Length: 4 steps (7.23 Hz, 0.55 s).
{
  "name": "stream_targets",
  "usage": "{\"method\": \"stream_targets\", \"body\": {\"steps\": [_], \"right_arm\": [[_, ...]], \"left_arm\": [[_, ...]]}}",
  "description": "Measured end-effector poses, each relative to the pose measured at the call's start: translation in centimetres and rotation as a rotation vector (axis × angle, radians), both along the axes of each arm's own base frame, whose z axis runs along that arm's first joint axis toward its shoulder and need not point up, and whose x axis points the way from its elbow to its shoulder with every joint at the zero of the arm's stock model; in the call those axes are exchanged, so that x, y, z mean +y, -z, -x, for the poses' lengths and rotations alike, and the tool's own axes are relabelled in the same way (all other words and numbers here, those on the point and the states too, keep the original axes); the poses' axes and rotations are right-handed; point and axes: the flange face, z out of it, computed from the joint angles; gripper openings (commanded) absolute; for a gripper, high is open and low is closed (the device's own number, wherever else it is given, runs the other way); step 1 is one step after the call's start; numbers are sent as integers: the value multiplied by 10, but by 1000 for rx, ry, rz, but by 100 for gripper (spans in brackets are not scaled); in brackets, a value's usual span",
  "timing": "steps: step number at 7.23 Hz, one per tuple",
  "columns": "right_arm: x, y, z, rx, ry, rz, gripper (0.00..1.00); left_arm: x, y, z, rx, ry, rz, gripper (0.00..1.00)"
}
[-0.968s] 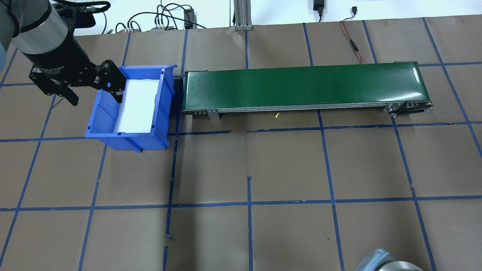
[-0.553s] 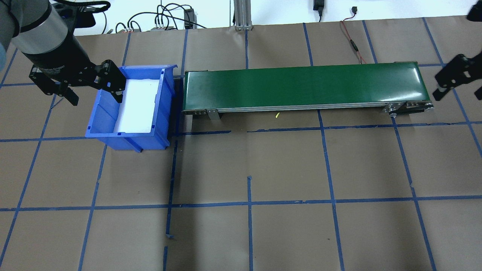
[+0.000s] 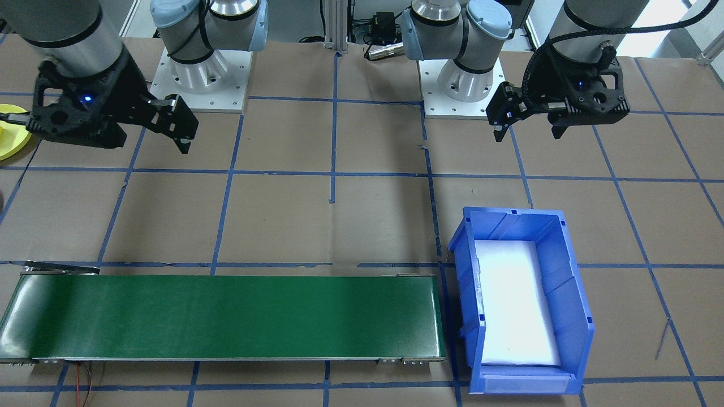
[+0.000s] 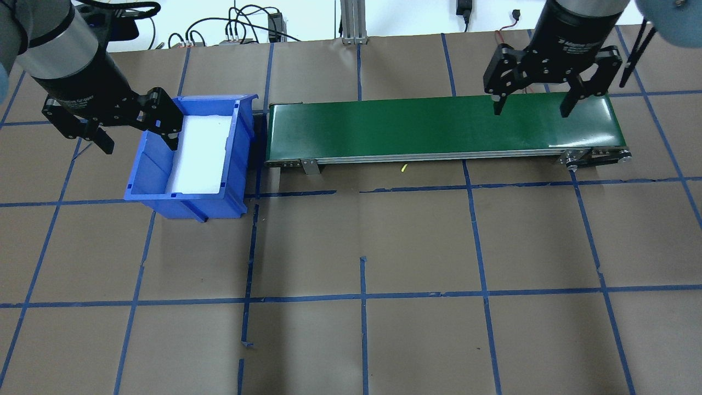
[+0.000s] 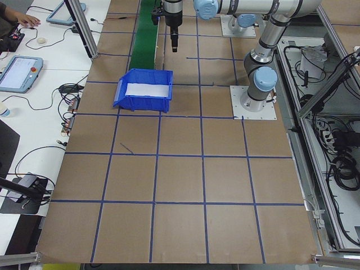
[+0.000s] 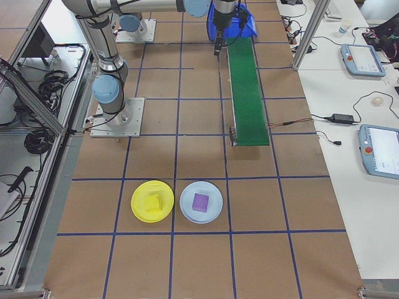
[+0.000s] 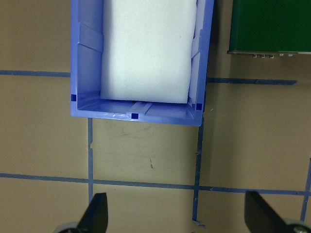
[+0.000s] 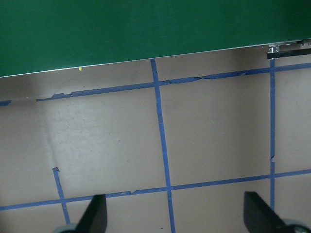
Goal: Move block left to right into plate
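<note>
A: What's in the containers?
B: The blue bin (image 4: 186, 159), left of centre in the overhead view, holds only a white pad (image 4: 200, 153). Low in the right side view, the plate (image 6: 152, 201) carries a yellow block (image 6: 153, 202); just beside it a pale blue plate (image 6: 201, 202) holds a purple block (image 6: 200, 202)

A: And the arms?
B: Left gripper (image 4: 117, 128) hangs by the bin, jaws spread, nothing between them. Right gripper (image 4: 531, 106) hovers over the table beside the green belt (image 4: 439, 123), jaws also wide and bare

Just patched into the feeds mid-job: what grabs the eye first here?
The long green conveyor belt crosses the table, with the blue bin at its end, white-lined and holding no block. Both grippers hang open: the right gripper above the table beside the belt, the left gripper at the bin.
</note>
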Motion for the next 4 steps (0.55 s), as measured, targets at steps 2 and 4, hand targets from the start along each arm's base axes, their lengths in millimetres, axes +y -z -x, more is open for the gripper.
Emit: {"method": "stream_targets", "body": {"steps": [2, 4], "right_arm": [[5, 6, -14, -23, 29, 30, 100], [7, 3, -11, -33, 46, 92, 100]], "left_arm": [[0, -1, -2, -1, -5, 2, 100], [0, -1, -3, -2, -6, 2, 100]]}}
